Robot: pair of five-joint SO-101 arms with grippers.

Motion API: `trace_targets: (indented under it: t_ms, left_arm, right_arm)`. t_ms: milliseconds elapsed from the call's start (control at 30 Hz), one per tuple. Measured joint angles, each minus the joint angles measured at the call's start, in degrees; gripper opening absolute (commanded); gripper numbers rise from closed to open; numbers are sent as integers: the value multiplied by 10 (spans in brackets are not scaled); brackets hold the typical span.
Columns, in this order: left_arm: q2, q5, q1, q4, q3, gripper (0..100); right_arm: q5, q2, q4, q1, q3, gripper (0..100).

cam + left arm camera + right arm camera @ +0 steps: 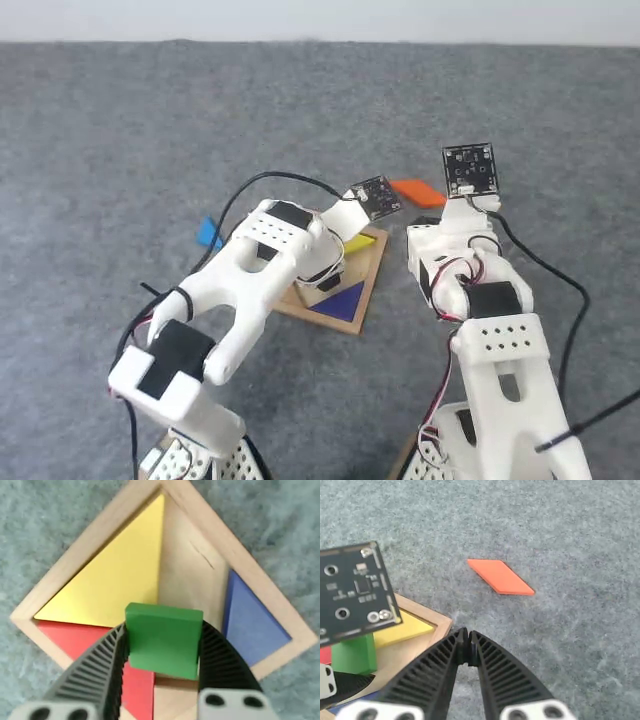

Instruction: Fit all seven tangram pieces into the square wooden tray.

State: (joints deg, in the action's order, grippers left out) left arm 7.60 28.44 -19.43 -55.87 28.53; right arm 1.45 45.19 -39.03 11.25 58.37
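Green square (164,640), thick and matte, pinched in left gripper (162,630) over tray (245,572); right gripper (465,640) pressed together.

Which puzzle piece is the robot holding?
The green square, pinched in the left gripper above the tray. The yellow piece, red piece and blue piece lie in it; the orange piece lies on the carpet.

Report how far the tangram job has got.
Done: yellow triangle, red piece and dark blue triangle lie in the square wooden tray. In hand: the left arm's jaws grip a green square block over the tray's bare wood. Left: an orange parallelogram and a light blue piece lie on the grey carpet.
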Motion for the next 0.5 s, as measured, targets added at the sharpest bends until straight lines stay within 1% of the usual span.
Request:
trace_targets:
  t_ms: [67, 300, 500]
  left_arm:
    - [0, 0, 2, -3, 0, 175]
    - [-2, 0, 4, -9, 0, 177]
    - [-10, 0, 4, -30, 1, 191]
  right_arm:
    - [0, 0, 0, 0, 0, 16]
    - [0, 0, 0, 0, 0, 16]
    - [0, 0, 0, 0, 0, 16]
